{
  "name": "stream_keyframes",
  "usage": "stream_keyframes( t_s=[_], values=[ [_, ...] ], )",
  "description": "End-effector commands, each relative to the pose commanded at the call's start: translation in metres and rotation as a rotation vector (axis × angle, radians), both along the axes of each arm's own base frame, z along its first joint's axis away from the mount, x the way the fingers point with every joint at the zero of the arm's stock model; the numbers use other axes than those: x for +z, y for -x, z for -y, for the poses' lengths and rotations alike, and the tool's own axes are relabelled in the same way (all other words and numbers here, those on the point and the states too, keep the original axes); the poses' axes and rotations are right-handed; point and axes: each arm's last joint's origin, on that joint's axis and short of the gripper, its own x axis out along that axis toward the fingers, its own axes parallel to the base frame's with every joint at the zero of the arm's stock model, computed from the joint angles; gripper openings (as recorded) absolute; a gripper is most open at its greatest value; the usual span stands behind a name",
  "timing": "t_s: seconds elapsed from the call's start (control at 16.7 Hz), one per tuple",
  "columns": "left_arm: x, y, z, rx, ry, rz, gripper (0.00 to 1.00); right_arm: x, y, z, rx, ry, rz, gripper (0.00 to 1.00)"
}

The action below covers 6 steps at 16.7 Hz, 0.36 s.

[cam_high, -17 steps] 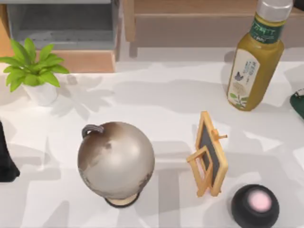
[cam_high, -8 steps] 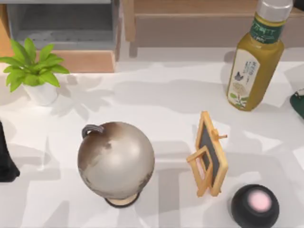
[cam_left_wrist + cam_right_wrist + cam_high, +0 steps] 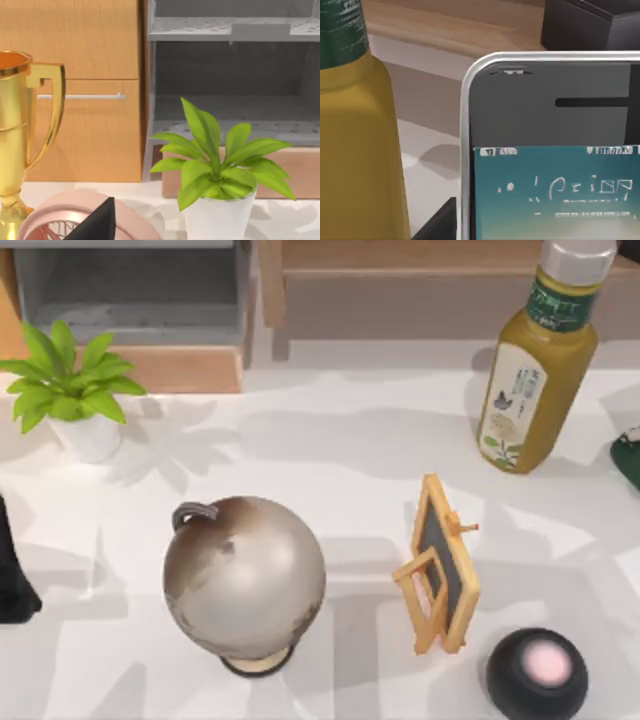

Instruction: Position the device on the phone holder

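Observation:
The phone holder (image 3: 440,565) is a small wooden easel with a dark board, standing right of the table's middle. The device (image 3: 550,150) is a phone with a silver-white rim and a teal screen, very close in the right wrist view, beside the yellow-green bottle (image 3: 355,150). A dark piece of my right gripper (image 3: 437,225) lies next to the phone's rim. A dark green shape (image 3: 630,455) pokes in at the table's right edge, below the bottle. My left arm (image 3: 12,580) is parked at the left edge, its gripper (image 3: 97,225) low by the plant.
A grey-brown globe (image 3: 245,575) stands left of the holder, with a black round speaker (image 3: 537,672) at the front right. The tall bottle (image 3: 535,370) is at the back right and a potted plant (image 3: 70,380) at the back left. A gold trophy (image 3: 15,140) is near the left gripper.

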Motion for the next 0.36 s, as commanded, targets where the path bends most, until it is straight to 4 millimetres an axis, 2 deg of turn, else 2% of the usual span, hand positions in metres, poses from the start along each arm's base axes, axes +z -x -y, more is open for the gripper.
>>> stream_keyframes(
  t_s=[0.36],
  values=[
    [0.0, 0.0, 0.0, 0.0, 0.0, 0.0, 1.0, 0.0, 0.0, 0.0, 0.0, 0.0, 0.0, 1.0]
  ],
)
